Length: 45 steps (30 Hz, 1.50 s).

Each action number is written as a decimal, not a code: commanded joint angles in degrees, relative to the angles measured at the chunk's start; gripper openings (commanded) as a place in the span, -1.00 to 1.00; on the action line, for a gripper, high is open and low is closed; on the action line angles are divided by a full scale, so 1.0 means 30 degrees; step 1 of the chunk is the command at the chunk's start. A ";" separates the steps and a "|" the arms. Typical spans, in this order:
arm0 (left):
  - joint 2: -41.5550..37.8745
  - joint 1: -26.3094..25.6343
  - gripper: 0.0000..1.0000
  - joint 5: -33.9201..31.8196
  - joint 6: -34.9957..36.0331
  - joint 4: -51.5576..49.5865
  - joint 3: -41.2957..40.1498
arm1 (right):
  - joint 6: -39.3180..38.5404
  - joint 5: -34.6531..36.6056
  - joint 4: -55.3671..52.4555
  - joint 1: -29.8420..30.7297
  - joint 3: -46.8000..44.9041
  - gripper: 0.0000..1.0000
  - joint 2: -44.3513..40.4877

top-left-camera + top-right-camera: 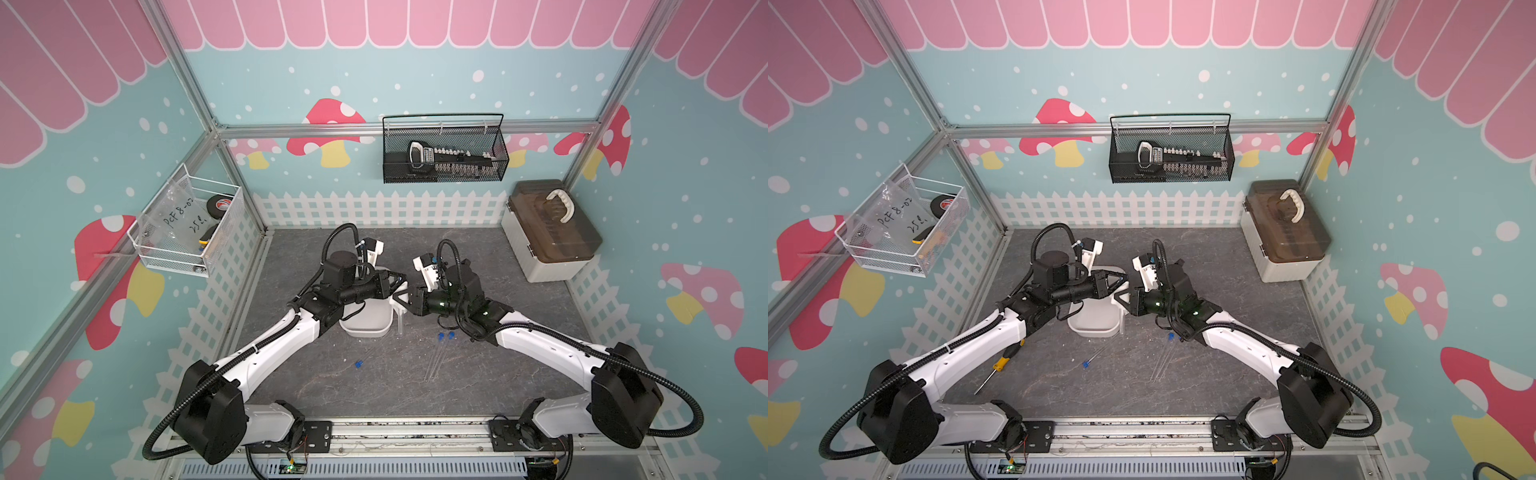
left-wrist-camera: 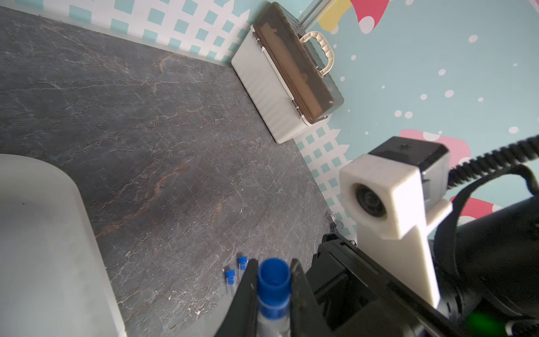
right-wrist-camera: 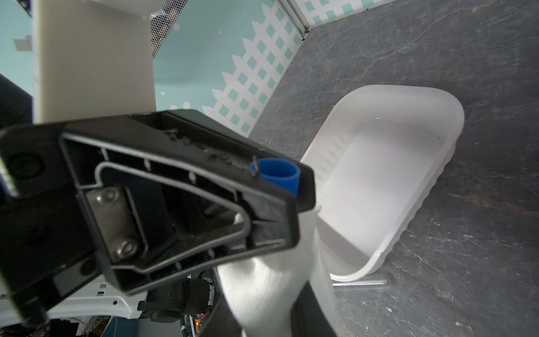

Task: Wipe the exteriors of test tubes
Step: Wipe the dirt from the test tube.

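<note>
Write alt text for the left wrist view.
The left gripper pinches a blue-capped test tube between its fingers above a dark marbled table. Two more capped tubes lie nearby; a white tray's edge and a brown-lidded storage box are also visible.

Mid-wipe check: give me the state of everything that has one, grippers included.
left gripper: shut on held test tube at capped end.
held test tube: capped, in the air.
right gripper: shut on white cloth.
white cloth: bunched around held test tube.
lone test tube: capped, lying flat.
two test tubes: capped, lying flat, side by side.
white tray: upright, nothing visible inside.
storage box: lid closed.
</note>
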 commanded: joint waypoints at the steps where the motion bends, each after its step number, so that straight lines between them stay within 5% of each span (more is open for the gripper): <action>1: -0.0279 0.0275 -0.66 0.0002 -0.0146 0.0121 -0.0221 | -0.0042 -0.0462 -0.0043 0.0766 -0.0834 -0.60 -0.0710; 15: -0.0214 0.0684 -0.66 0.0213 -0.0175 0.0127 -0.0279 | 0.1702 0.0637 0.1878 0.2850 -0.3590 -0.60 -0.0964; 31: -0.0493 0.0684 -0.66 0.0501 -0.0432 0.0423 -0.0976 | 0.0130 0.0952 0.0460 0.0767 0.0854 -0.60 0.1117; 45: -0.0527 0.0743 -0.66 0.0211 -0.0352 0.0457 -0.0925 | 0.0892 0.0893 -0.0167 -0.0085 -0.1273 -0.60 -0.0948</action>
